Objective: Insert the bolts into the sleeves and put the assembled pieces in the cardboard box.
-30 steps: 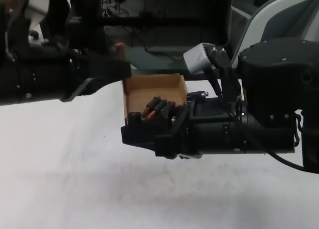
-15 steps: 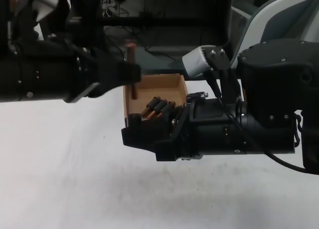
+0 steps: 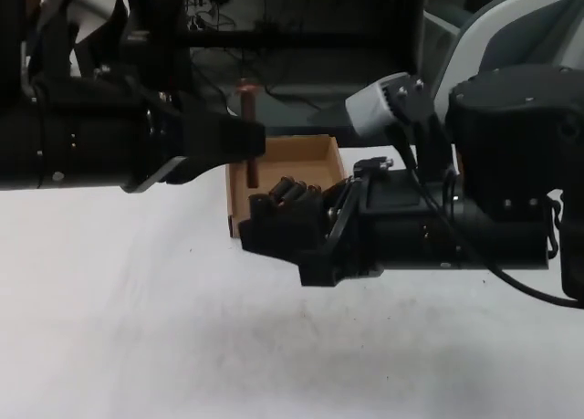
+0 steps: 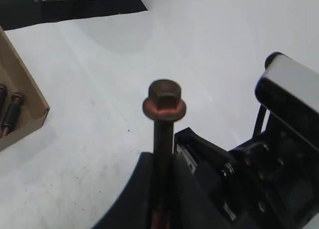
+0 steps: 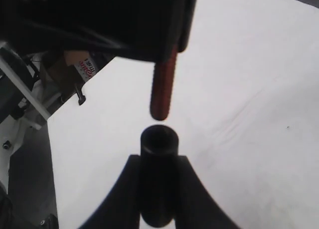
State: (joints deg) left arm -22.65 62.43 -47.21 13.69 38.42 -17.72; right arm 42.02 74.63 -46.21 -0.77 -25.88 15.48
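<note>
The left end effector is clamped on the bolt, head up. The right end effector grips the sleeve with its bore just below the threaded tip, so the axes line up for insertion. Both are near the cardboard box, which holds assembled pieces.

Bright, even light leaves the white bench nearly glaring, with soft grey shadows across it.
</note>
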